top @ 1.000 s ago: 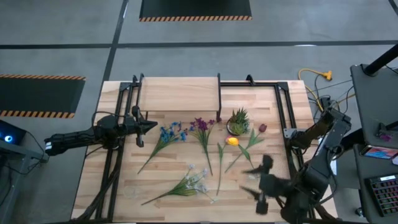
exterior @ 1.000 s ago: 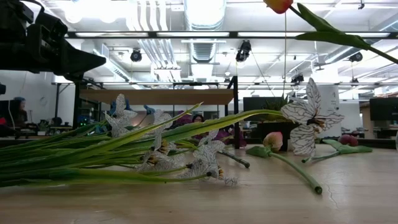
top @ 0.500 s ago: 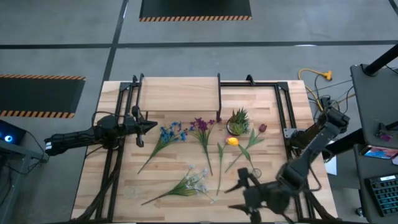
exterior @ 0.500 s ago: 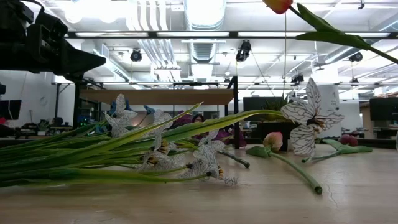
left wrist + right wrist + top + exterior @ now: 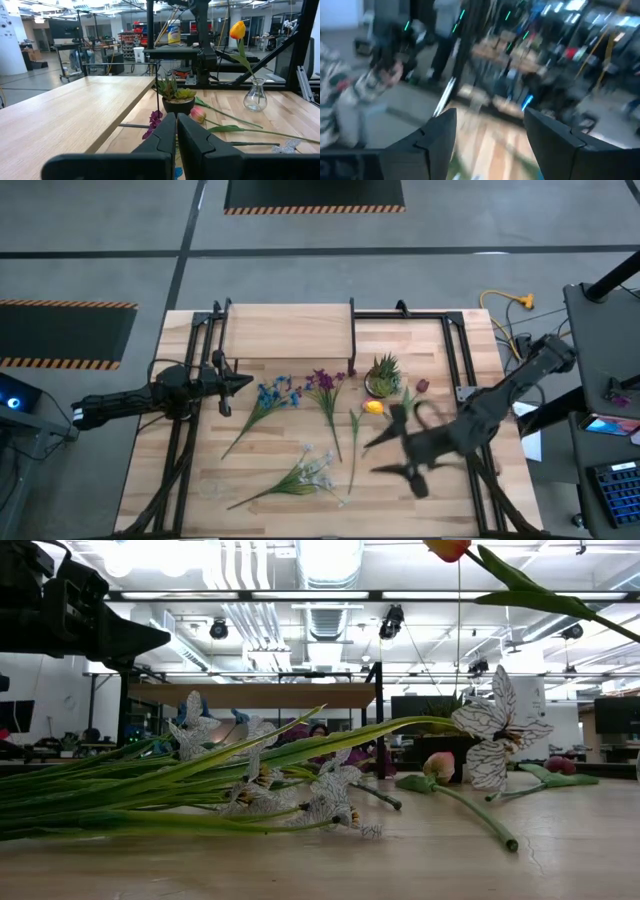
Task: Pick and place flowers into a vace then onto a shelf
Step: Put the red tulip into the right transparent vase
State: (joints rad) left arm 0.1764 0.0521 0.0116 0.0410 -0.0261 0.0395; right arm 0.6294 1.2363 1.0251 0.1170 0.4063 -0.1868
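Note:
Several loose flowers lie flat on the table: a blue stem (image 5: 272, 396), a purple one (image 5: 323, 383), a white one (image 5: 308, 472) and a pink one (image 5: 420, 387). An orange tulip (image 5: 237, 30) stands upright in a small glass vase (image 5: 256, 98); its bloom also shows in the high view (image 5: 374, 407). The light-wood shelf (image 5: 290, 330) stands at the table's far side. My left gripper (image 5: 236, 383) is shut and empty, left of the blue stem. My right gripper (image 5: 393, 452) is open and blurred, above the green stems right of centre.
A short spiky potted plant (image 5: 383, 374) stands right of the shelf, next to the tulip. Black metal frames (image 5: 455, 370) run along the table's left and right sides. Bare wood (image 5: 260, 450) shows between the stems near the front edge.
My right gripper has swung from the table's near right corner toward the left along the near edge, then toward the far edge, and turned about as it went. It now hangs over the stems right of centre. No flower has moved.

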